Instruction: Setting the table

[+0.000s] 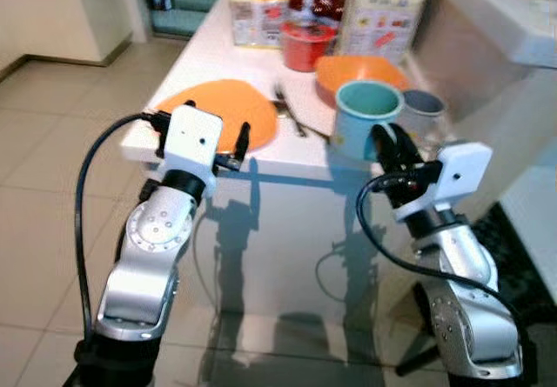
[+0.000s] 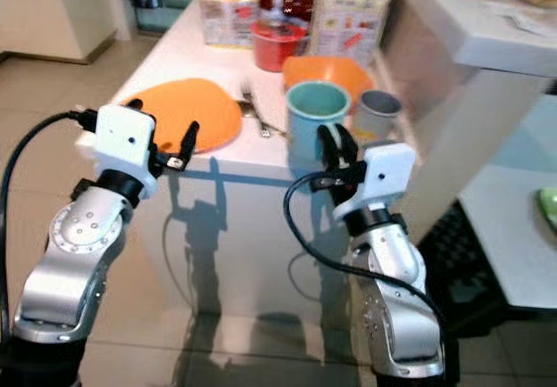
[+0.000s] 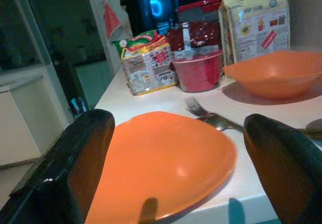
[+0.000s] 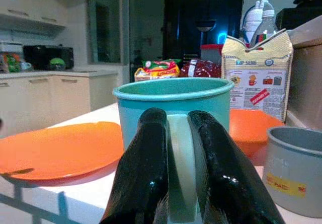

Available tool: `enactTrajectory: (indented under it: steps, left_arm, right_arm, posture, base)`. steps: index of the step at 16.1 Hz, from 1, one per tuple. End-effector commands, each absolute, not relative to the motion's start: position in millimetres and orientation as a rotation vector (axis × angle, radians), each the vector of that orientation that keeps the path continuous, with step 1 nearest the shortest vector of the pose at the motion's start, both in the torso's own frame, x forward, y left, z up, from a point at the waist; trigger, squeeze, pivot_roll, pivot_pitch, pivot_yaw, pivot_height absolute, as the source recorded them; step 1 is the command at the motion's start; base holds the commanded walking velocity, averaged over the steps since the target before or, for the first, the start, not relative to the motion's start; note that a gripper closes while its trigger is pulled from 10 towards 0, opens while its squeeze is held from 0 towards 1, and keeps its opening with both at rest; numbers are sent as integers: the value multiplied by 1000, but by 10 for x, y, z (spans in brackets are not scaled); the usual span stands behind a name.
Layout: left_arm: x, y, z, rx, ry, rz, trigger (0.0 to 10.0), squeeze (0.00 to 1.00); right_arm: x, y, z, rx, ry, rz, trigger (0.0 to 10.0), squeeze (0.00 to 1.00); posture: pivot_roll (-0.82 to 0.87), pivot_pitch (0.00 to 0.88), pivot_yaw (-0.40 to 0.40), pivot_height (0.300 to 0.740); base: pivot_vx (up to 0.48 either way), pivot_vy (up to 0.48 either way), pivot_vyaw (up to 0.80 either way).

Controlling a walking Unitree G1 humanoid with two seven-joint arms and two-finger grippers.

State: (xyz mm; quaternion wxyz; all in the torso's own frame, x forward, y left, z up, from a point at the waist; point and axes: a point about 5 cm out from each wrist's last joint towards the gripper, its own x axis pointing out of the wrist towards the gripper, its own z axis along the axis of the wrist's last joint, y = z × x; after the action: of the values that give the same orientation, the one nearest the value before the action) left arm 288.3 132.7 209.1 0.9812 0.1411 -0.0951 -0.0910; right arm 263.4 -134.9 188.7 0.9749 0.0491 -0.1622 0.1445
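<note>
A teal mug [image 1: 367, 113] is held up above the near edge of the white table [image 1: 209, 48]. My right gripper [image 1: 392, 148] is at its near side, shut on the mug's pale handle [image 4: 179, 173], which sits between the two black fingers [image 4: 146, 168]. An orange plate [image 1: 222, 109] lies at the table's near left corner. My left gripper [image 1: 218, 135] is open just in front of its rim and holds nothing. A fork [image 1: 287, 109] lies between plate and mug. An orange bowl [image 1: 361, 72] sits behind the mug.
A grey cup [image 1: 422, 104] stands right of the mug, close to it. A red bowl [image 1: 306, 43], snack packs [image 1: 258, 0] and a paper bag [image 1: 383, 9] crowd the table's far end. A white counter [image 1: 513, 22] runs along the right. Tiled floor lies to the left.
</note>
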Motion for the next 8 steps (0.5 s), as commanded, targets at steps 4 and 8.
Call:
enactTrajectory:
  steps: [4, 8]
  left_arm:
    - [2866, 1272, 2107, 290, -207, -208, 10000, 0]
    - [2862, 1272, 2095, 292, -203, -213, 10000, 0]
  right_arm:
    - [2551, -1444, 1889, 135, -353, 283, 10000, 0]
    - [2501, -1408, 1905, 132, -370, 330, 10000, 0]
  posture:
    - [32, 0, -60, 740]
    - [29, 0, -57, 740]
  base:
    - [0, -403, 0]
    - [0, -406, -552]
